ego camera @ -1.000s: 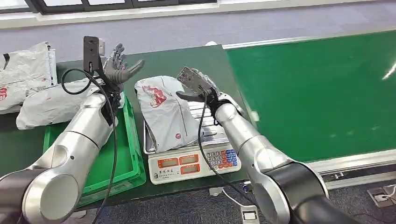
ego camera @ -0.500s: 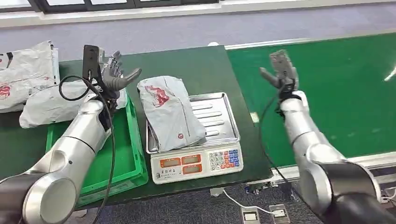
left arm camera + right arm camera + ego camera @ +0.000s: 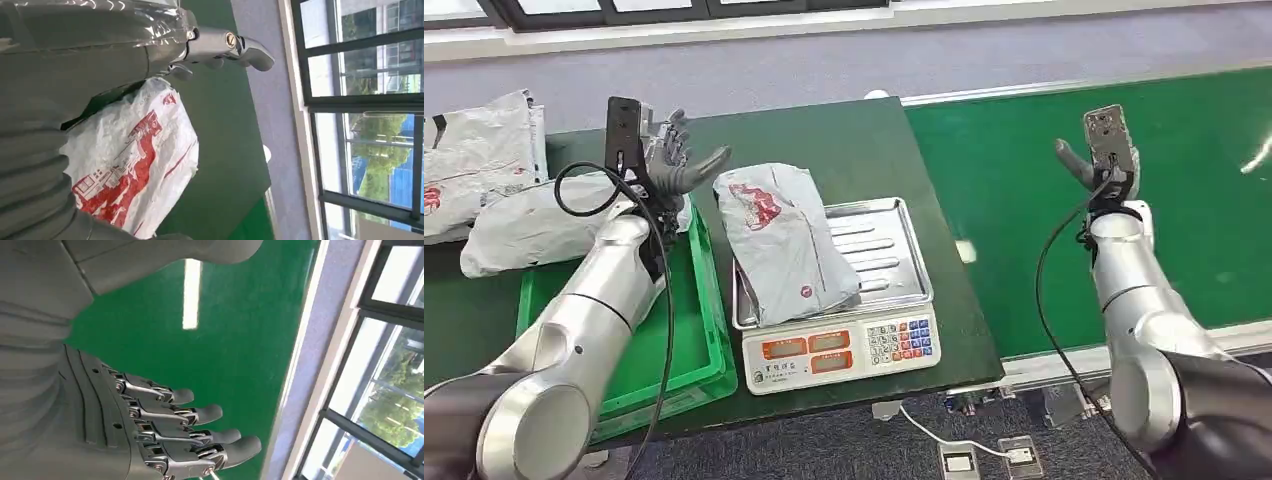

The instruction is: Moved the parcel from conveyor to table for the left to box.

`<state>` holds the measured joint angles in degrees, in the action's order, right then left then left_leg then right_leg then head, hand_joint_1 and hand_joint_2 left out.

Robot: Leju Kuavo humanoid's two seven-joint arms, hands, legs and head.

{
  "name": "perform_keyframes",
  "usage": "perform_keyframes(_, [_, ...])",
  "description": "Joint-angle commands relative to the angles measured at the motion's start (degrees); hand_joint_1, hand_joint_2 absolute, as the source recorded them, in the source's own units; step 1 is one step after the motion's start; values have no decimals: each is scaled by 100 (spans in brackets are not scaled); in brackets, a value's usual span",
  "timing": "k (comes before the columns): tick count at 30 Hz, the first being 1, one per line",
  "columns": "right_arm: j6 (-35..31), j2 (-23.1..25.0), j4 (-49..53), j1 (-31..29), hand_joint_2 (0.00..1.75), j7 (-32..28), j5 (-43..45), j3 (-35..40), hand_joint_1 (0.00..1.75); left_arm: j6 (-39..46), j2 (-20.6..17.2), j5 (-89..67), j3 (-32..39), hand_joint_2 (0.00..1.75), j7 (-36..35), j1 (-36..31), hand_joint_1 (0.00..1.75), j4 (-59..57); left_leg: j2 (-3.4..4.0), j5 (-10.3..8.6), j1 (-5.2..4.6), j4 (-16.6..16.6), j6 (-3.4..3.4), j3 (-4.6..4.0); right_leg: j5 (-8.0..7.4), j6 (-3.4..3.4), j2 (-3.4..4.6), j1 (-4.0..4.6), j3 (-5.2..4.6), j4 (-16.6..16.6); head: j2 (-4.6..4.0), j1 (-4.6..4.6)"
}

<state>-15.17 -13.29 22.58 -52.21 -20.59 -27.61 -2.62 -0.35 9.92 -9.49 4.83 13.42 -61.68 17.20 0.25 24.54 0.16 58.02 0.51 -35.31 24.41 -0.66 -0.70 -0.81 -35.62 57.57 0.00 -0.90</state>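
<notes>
Both hands are raised with fingers apart and hold nothing. On the right, the right hand (image 3: 1102,160) hangs over the green conveyor (image 3: 1124,220), well apart from the scale; its straight fingers (image 3: 200,415) show against the belt in the right wrist view. On the left, the left hand (image 3: 676,160) hovers above the far end of the green crate (image 3: 699,350), just beside the parcel (image 3: 784,245). That grey parcel with red print lies across the left side of the scale's (image 3: 844,350) steel tray (image 3: 894,260), its far end overhanging onto the dark green table (image 3: 824,130). More grey bags (image 3: 494,190) lie at the far left.
</notes>
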Motion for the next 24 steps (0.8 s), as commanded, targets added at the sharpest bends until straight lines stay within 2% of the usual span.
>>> perform_keyframes(1, [103, 113, -139, -117, 175, -16, -102, -198, 0, 113, -97, -471, -747, 175, 46, -295, 0, -171, 1, 8, 6, -5, 0, 19, 3, 4, 8, 5, 21, -12, 0, 0])
perform_keyframes(3, [96, 186, -157, -131, 175, 3, -179, -131, 0, 183, -84, -772, -1019, 175, -146, -314, 0, -238, 2, 9, 7, 2, 0, 14, 4, 4, 8, 5, 16, -5, 0, 0])
perform_keyframes(4, [100, 227, -179, -152, 175, 16, -226, -84, 0, 445, -102, -1335, -1526, 175, -310, -327, 0, -268, 5, 5, 2, 2, 1, 5, 2, 4, 8, -1, 5, -1, 0, 0])
perform_keyframes(6, [114, 283, -227, -213, 175, 12, -263, -42, 0, 149, -74, -1473, -1666, 175, -480, -315, 0, -326, 6, 8, 4, -2, 1, 17, 3, 6, 11, -1, 17, -6, 0, 0])
perform_keyframes(7, [134, 301, -240, -228, 175, 5, -267, -27, 0, 340, -76, -1949, -2092, 175, -498, -283, 0, -310, 5, 6, 5, 2, 1, 8, 1, 4, 9, 0, 11, -4, 0, -2])
perform_keyframes(8, [188, 307, -257, -236, 175, -2, -281, 2, 0, 185, -53, -1960, -2106, 175, -587, -273, 0, -355, 7, 8, 4, -4, 1, 18, 1, 6, 14, -1, 20, -9, 0, 0])
perform_keyframes(9, [212, 335, -264, -221, 175, -13, -295, 31, 0, 330, -59, -2351, -2456, 175, -659, -235, 0, -348, 6, 7, 3, -1, 1, 12, 2, 5, 12, -2, 13, -4, 0, 0])
perform_keyframes(17, [172, 575, -367, -319, 175, 117, -418, 172, 0, 62, 24, -2691, -2758, 175, -933, -49, 0, -428, 13, 7, 0, -3, 1, 14, 1, 4, 16, -6, 13, -4, 0, 0])
perform_keyframes(20, [190, 569, -362, -263, 175, 94, -418, 181, 0, 176, 64, -3369, -3403, 175, -1036, 86, 0, -404, 17, 8, 0, -11, 1, 26, 0, 6, 24, -5, 23, -11, 0, 0])
perform_keyframes(24, [207, 597, -365, -211, 175, 106, -437, 202, 0, -163, 103, -3794, -3808, 175, -1212, 203, 0, -450, -4, 7, 3, -9, -1, 24, 3, 4, 3, -2, 28, -13, 0, 0])
